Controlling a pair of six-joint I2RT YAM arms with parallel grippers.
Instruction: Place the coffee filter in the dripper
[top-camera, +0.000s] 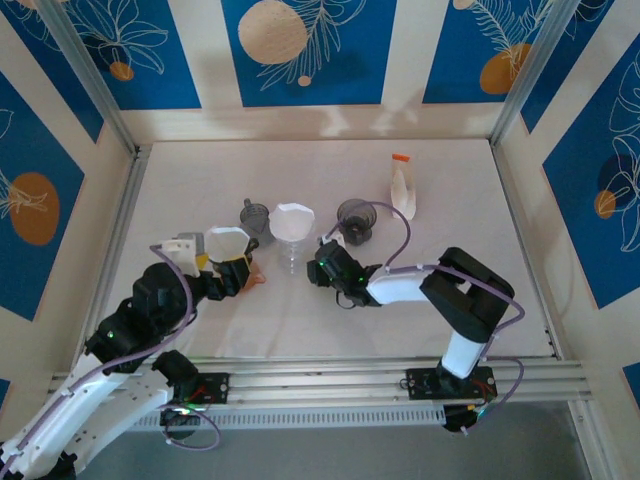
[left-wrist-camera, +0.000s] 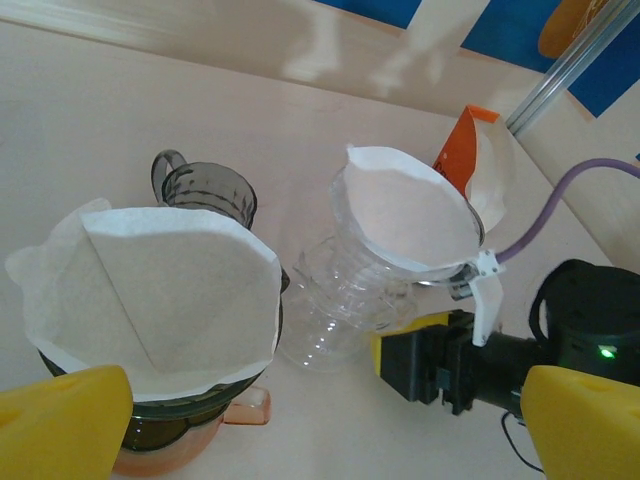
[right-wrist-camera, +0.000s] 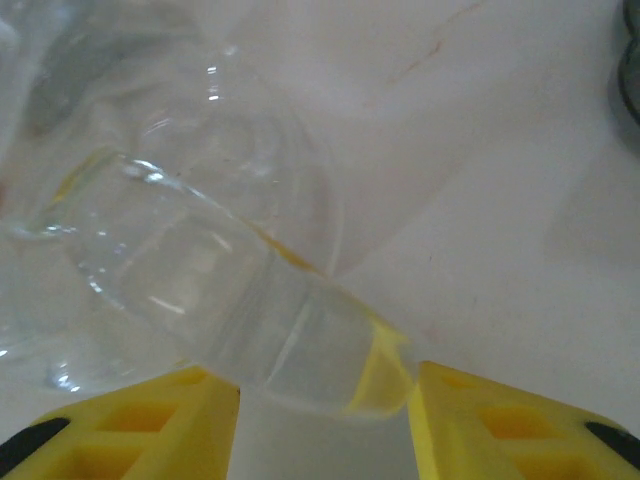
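The left arm (top-camera: 150, 300) is bent low over the near-left part of the table (top-camera: 460, 260). The left gripper (top-camera: 232, 268) is held with its fingers (left-wrist-camera: 65, 425) spread wide on either side of a dark dripper (left-wrist-camera: 200, 415). A white paper filter (left-wrist-camera: 160, 290) is seated in that dripper, opened out. The right arm (top-camera: 400, 288) is stretched leftwards, and the right gripper (top-camera: 322, 266) is pinched on the handle of a clear mug under a clear dripper (left-wrist-camera: 345, 290), in which a second filter (left-wrist-camera: 405, 215) is lodged.

The dark dripper's lower part is partly covered by one finger, so contact with the spread fingers cannot be told. In the right wrist view the clear handle is blurred, though it is seen wedged between the two yellow fingers.
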